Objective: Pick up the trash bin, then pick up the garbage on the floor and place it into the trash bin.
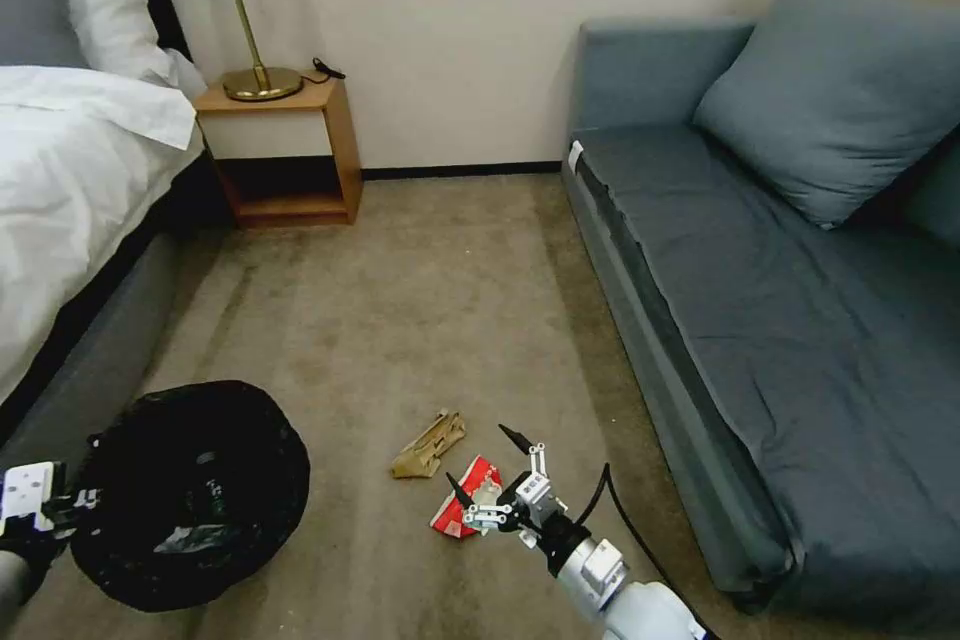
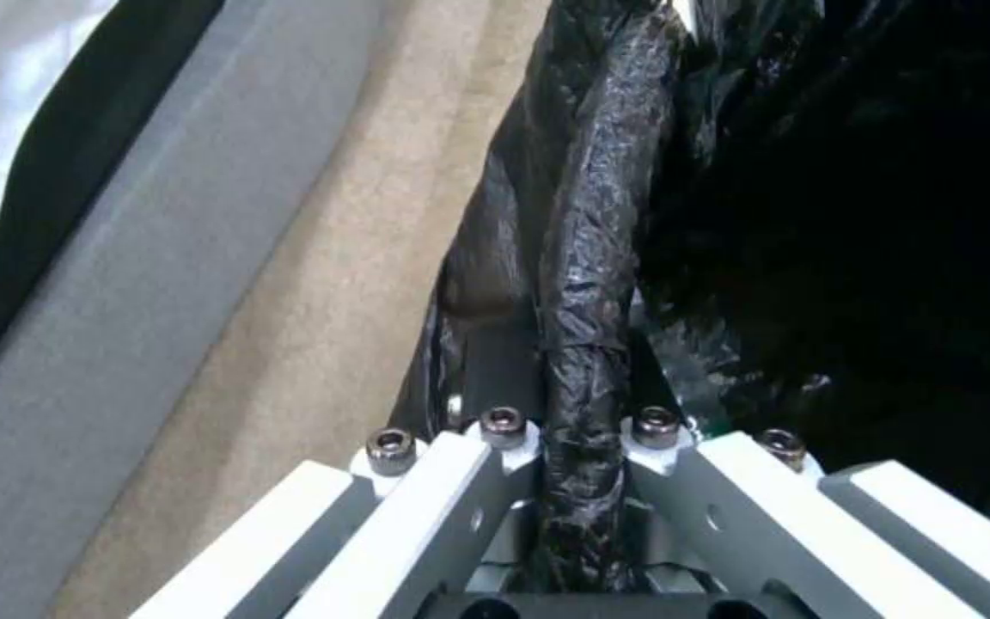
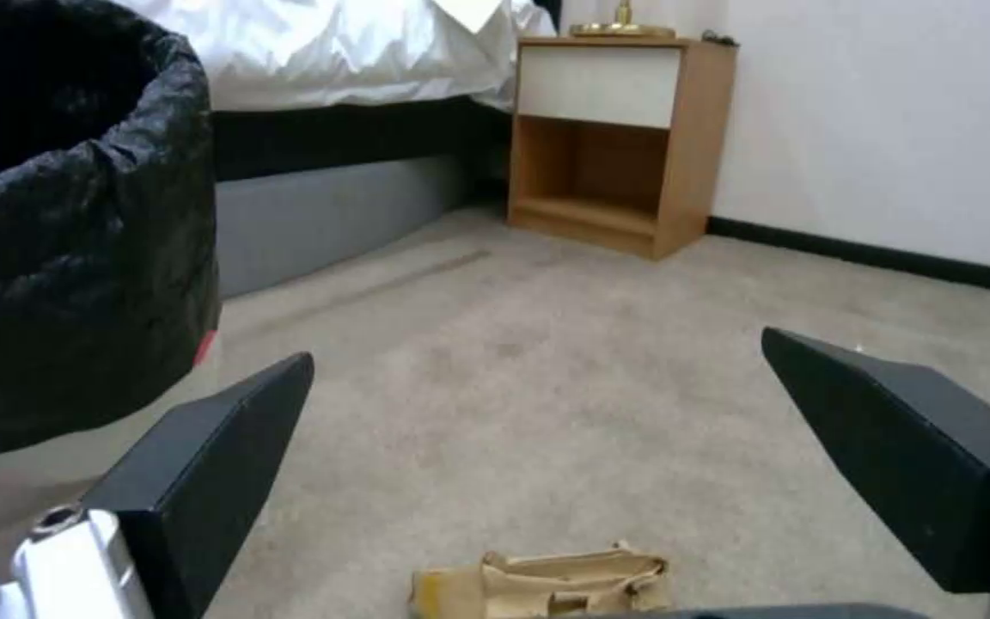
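Currently left hand (image 2: 581,481) is clamped on the bin (image 1: 190,490) rim, bin beside the bed (image 1: 80,180). Right hand (image 1: 490,475) is wide open well above the red wrapper (image 1: 466,510), tan paper (image 1: 430,442) just beyond. Judgement: lower straight, straddle wrapper, close fully before lifting.

Black-lined trash bin (image 1: 190,495) upright; tan paper (image 1: 430,443) beside red-white wrapper (image 1: 465,508).

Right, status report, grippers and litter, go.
Left gripper shut on trash bin rim. Right gripper open, well above red-and-white wrapper. Crumpled tan paper beside it on carpet. Nothing in the way.
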Available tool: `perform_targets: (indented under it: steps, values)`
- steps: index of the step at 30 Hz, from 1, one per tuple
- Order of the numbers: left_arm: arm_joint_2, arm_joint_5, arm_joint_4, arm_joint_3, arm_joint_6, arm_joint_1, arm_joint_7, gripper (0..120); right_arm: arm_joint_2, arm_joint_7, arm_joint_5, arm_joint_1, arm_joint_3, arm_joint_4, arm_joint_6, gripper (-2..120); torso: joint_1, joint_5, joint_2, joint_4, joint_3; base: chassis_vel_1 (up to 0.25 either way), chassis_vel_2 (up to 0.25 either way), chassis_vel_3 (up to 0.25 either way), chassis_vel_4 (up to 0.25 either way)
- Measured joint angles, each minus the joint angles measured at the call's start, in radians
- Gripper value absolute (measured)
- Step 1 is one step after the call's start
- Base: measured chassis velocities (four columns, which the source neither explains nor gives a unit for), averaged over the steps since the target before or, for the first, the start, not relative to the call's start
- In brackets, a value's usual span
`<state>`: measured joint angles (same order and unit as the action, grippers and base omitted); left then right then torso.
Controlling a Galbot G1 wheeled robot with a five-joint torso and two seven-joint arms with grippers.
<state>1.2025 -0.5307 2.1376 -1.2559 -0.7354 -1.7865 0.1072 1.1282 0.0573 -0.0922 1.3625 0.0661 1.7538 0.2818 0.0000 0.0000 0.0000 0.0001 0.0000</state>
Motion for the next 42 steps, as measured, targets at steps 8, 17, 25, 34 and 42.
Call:
perform_targets:
  steps: [8,17,25,34,42]
  values:
    - [-0.007,0.000,-0.006,0.002,0.000,0.006,0.000,2,-0.020,0.008,0.040,-0.001,0.009,-0.003,-0.072,100,0.000,0.0000,0.000,0.0000,0.000,-0.068,0.076,0.073,-0.073]
    - [-0.010,0.004,-0.006,0.003,0.000,-0.001,0.001,2,-0.085,0.133,0.198,-0.085,0.020,-0.041,-0.215,100,0.000,0.0000,0.000,-0.0002,0.000,-0.068,0.061,0.070,-0.060]
    - [0.003,0.021,0.006,0.004,0.000,-0.017,0.008,2,-0.130,0.296,0.276,-0.279,0.123,-0.174,-0.237,100,0.000,0.0001,0.000,0.0000,0.000,0.000,0.000,0.000,0.000]
    - [0.016,0.027,0.014,-0.003,0.000,-0.027,0.009,2,-0.073,0.424,0.343,-0.432,0.211,-0.376,-0.149,100,0.000,-0.0001,0.000,0.0000,0.000,0.000,0.000,0.000,0.000]
    - [0.019,0.029,0.009,-0.005,0.000,-0.027,0.010,2,-0.016,0.451,0.458,-0.471,0.222,-0.500,-0.088,100,0.000,-0.0001,0.000,-0.0001,0.000,0.000,0.000,0.000,0.000]
